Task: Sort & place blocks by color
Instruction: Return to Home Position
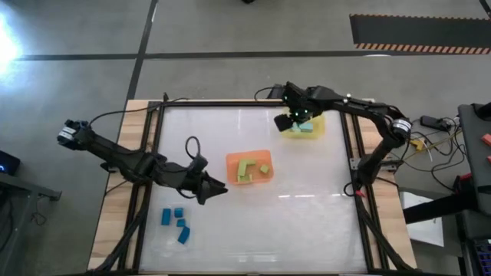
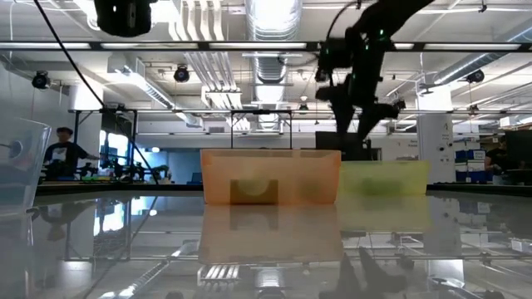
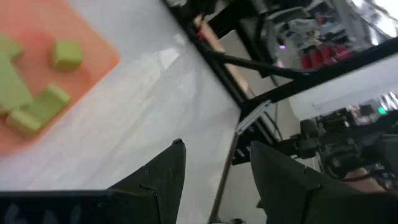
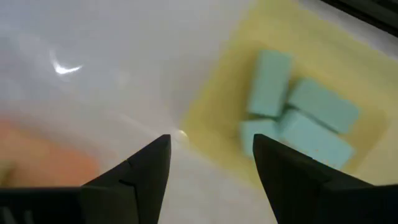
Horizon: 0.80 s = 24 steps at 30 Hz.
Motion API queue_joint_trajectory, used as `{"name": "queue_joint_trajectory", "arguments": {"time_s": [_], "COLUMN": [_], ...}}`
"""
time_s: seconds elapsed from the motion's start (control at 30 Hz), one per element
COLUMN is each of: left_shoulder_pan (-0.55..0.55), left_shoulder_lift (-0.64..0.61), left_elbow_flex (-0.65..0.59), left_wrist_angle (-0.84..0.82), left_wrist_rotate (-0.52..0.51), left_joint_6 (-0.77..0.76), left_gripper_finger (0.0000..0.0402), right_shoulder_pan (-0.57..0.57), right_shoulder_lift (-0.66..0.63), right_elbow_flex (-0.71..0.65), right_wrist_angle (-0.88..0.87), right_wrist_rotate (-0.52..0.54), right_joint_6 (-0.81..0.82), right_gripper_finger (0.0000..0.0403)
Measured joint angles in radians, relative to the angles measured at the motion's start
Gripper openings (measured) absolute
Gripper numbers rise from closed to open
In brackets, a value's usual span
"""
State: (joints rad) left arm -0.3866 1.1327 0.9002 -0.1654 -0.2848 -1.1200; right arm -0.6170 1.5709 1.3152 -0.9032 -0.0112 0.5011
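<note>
High view, front left: four dark blue cuboid blocks (image 1: pixel 176 223) on glossy white table (image 1: pixel 307 222). Left gripper (image 1: pixel 221 188) hangs near them, fingers parted, empty. Mid-table, translucent orange tray (image 1: pixel 232 162) holds yellow-green blocks (image 1: pixel 247 169). Farthest, right gripper (image 1: pixel 296 119), parted and empty, over yellow tray (image 1: pixel 290 135) of teal blocks (image 1: pixel 307 128).
</note>
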Motion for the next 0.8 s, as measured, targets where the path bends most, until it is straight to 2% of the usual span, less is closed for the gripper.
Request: {"name": "queue_joint_trajectory", "arguments": {"time_s": [0.13, 0.3, 0.47, 0.63, 0.7, 0.8], "left_shoulder_pan": [0.000, 0.000, 0.000, 0.000, 0.000, 0.000], "left_shoulder_lift": [-0.083, -0.228, -0.356, -0.439, -0.456, -0.475], "left_elbow_flex": [-0.009, -0.039, -0.090, -0.145, -0.168, -0.198], "left_wrist_angle": [-0.007, -0.063, -0.106, -0.101, -0.082, -0.037], "left_wrist_rotate": [0.001, -0.003, -0.016, -0.017, -0.017, -0.016], "left_joint_6": [0.124, 0.303, 0.319, 0.316, 0.311, 0.441], "left_gripper_finger": [0.0164, 0.0164, 0.0164, 0.0164, 0.0164, 0.0164], "right_shoulder_pan": [0.125, 0.297, 0.445, 0.548, 0.581, 0.619], "right_shoulder_lift": [-0.088, -0.220, -0.351, -0.446, -0.479, -0.527], "right_elbow_flex": [-0.014, -0.074, -0.181, -0.251, -0.283, -0.343], "right_wrist_angle": [0.049, 0.251, 0.499, 0.590, 0.619, 0.706], "right_wrist_rotate": [0.005, 0.006, 0.011, 0.011, 0.018, 0.011], "right_joint_6": [-0.017, -0.148, -0.239, -0.158, -0.191, -0.304], "right_gripper_finger": [0.0209, 0.0204, 0.0203, 0.0203, 0.0203, 0.0203]}}
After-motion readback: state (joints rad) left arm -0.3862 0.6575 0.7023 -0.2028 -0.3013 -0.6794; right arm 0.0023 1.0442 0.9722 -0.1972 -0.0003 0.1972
